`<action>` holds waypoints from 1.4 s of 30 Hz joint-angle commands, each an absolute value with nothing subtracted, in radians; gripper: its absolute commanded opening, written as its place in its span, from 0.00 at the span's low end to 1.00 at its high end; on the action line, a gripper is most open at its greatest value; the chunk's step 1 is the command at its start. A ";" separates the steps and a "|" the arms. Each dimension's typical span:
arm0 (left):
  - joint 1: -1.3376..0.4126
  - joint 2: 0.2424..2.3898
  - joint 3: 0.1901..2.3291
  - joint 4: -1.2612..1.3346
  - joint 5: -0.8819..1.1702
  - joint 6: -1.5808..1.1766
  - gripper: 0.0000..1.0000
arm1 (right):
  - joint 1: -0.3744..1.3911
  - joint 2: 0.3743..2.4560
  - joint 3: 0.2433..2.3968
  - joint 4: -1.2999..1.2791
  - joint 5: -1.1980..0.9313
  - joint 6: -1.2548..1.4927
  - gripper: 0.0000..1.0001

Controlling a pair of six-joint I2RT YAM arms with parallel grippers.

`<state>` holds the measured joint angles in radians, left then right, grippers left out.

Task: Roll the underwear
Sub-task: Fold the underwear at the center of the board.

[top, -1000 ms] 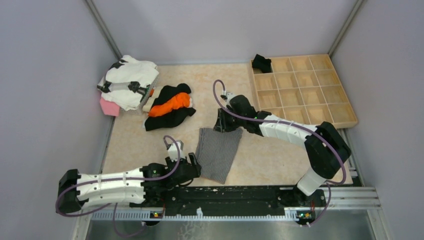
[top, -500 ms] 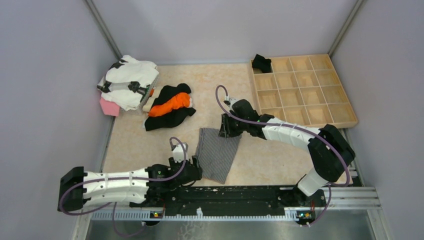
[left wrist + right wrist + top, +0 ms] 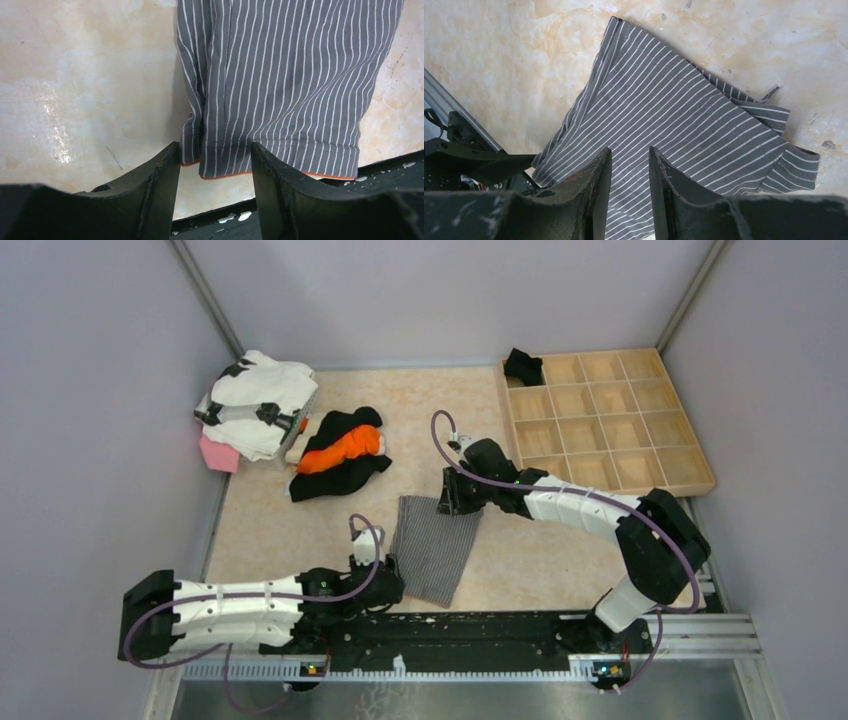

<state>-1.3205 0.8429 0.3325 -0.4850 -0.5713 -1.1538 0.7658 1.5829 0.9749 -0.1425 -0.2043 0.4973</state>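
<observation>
Just beyond the black rail (image 3: 480, 625), the grey striped underwear (image 3: 436, 548) lies flat, one hem corner reaching the rail. My left gripper (image 3: 214, 150) stands apart, straddling that rail-side hem. My right gripper (image 3: 630, 152), at the edge farthest from the rail, shows a narrow gap; I cannot tell whether it pinches cloth. The cloth looks light, limp and likely to slide, so I'd take the stitched hem rather than a single layer.
</observation>
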 commanded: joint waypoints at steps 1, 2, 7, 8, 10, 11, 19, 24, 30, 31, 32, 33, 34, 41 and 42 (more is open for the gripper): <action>-1.316 0.853 0.348 -0.443 -0.574 -1.117 0.58 | 0.779 1.547 0.989 -0.120 -0.207 0.486 0.33; -1.316 0.855 0.350 -0.443 -0.574 -1.114 0.56 | 0.779 1.548 0.989 -0.120 -0.208 0.486 0.33; -1.317 0.855 0.358 -0.466 -0.569 -1.120 0.50 | 0.777 1.555 0.991 -0.117 -0.212 0.486 0.33; -1.316 0.853 0.360 -0.474 -0.570 -1.125 0.48 | 0.777 1.557 0.990 -0.115 -0.213 0.486 0.33; -1.317 0.847 0.362 -0.485 -0.573 -1.131 0.45 | 0.778 1.562 0.989 -0.113 -0.216 0.487 0.33; -1.316 0.842 0.361 -0.488 -0.574 -1.131 0.43 | 0.779 1.564 0.989 -0.112 -0.218 0.488 0.33; -1.316 0.822 0.355 -0.479 -0.574 -1.119 0.27 | 0.793 1.601 1.052 -0.165 -0.188 0.497 0.33; -1.316 0.827 0.349 -0.470 -0.566 -1.122 0.13 | 0.849 1.702 1.198 -0.271 -0.109 0.504 0.35; -1.317 0.835 0.336 -0.414 -0.547 -1.086 0.00 | 0.925 1.890 1.441 -0.426 -0.025 0.500 0.39; -1.316 0.839 0.336 -0.404 -0.543 -1.081 0.00 | 0.937 1.930 1.493 -0.453 -0.007 0.500 0.39; -1.316 0.844 0.337 -0.398 -0.541 -1.079 0.00 | 0.945 1.956 1.526 -0.483 0.032 0.503 0.40; -1.316 0.851 0.341 -0.392 -0.540 -1.078 0.00 | 0.953 1.979 1.557 -0.503 0.060 0.509 0.40; -1.317 0.859 0.343 -0.388 -0.538 -1.078 0.00 | 0.959 2.000 1.586 -0.523 0.083 0.515 0.40; -1.316 0.901 0.363 -0.378 -0.535 -1.078 0.00 | 0.999 2.142 1.800 -0.706 0.250 0.570 0.39; -1.317 0.906 0.366 -0.378 -0.534 -1.077 0.00 | 1.002 2.156 1.819 -0.725 0.266 0.574 0.40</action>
<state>-1.3170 0.8871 0.3328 -0.4164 -0.5385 -1.0912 0.9798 2.1075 1.7004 -0.5915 0.1261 0.5358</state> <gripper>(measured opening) 0.027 0.393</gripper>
